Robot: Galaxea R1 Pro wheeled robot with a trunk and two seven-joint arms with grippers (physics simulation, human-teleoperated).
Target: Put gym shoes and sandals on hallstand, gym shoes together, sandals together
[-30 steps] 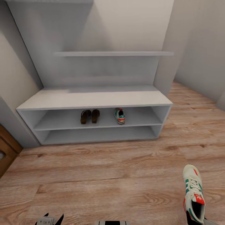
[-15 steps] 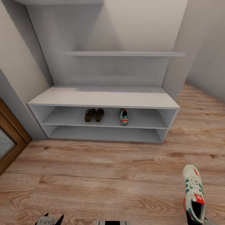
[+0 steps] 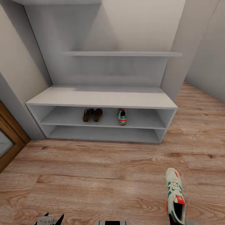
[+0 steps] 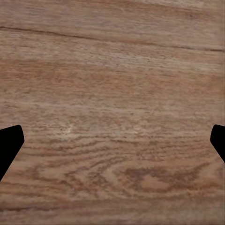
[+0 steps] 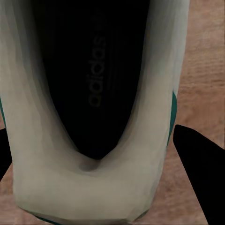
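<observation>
Head view: the hallstand (image 3: 100, 98) stands against the grey back panel, with a stepped wall shelf (image 3: 122, 53) above it. On its upper open shelf row lie the two sandals (image 3: 92, 114), side by side and just touching. One gym shoe (image 3: 122, 116) sits near them on the same row, a small gap to their right. The lower row is bare grey board.

Second gym shoe (image 3: 175, 195) is at the lower right of this view, above the corridor floor (image 3: 93, 175), toe pointing toward the hallstand, well apart from it.

Right wrist view: my right pincer (image 5: 93, 154) has hold of this second gym shoe by its heel. The dark fingers (image 5: 201, 164) sit on either side of the white heel collar, and the black insole with its lettering runs away from the camera.

Left wrist view: my left pincer (image 4: 112, 145) holds nothing. Its two dark fingertips (image 4: 9, 143) stand wide apart over bare wood planks.

A brown door frame (image 3: 9, 137) shows at the left edge of the head view.
</observation>
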